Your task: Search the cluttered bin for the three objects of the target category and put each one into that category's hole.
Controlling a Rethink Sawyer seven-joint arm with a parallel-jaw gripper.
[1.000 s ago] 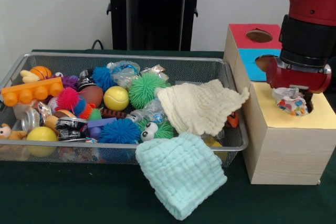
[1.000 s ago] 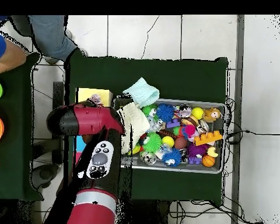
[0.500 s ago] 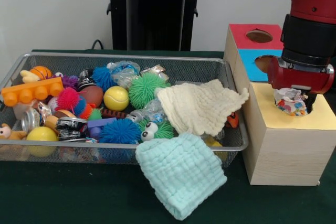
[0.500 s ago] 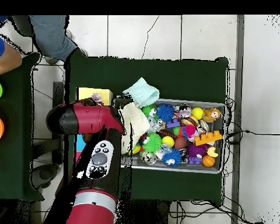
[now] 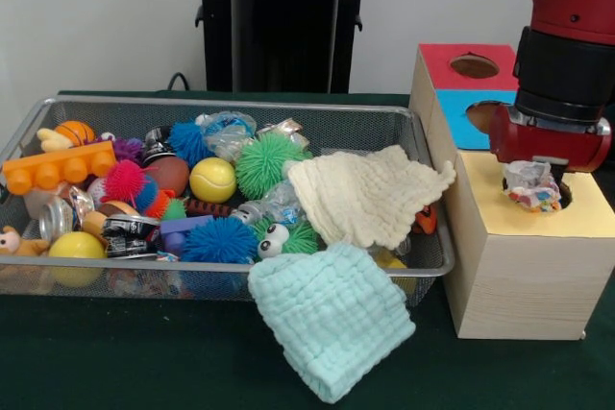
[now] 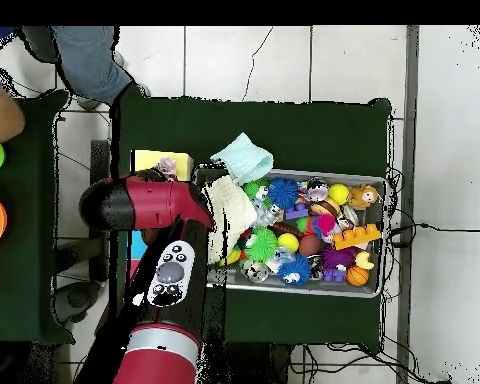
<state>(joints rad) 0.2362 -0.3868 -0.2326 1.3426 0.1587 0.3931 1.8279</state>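
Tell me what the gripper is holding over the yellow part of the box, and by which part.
The gripper hangs over the yellow hole with a crumpled, colourfully printed wrapper just beneath it. Its fingers are hidden, so whether it grips the wrapper, or where, cannot be told.

You have two folded waffle-weave cloths: a cream one lying inside the wire mesh bin at its right end, and a pale mint one draped over the bin's front right rim. You can count at least five spiky rubber balls: two green, two blue, one pink. There is one yellow tennis ball, and one orange toy brick at the left end.
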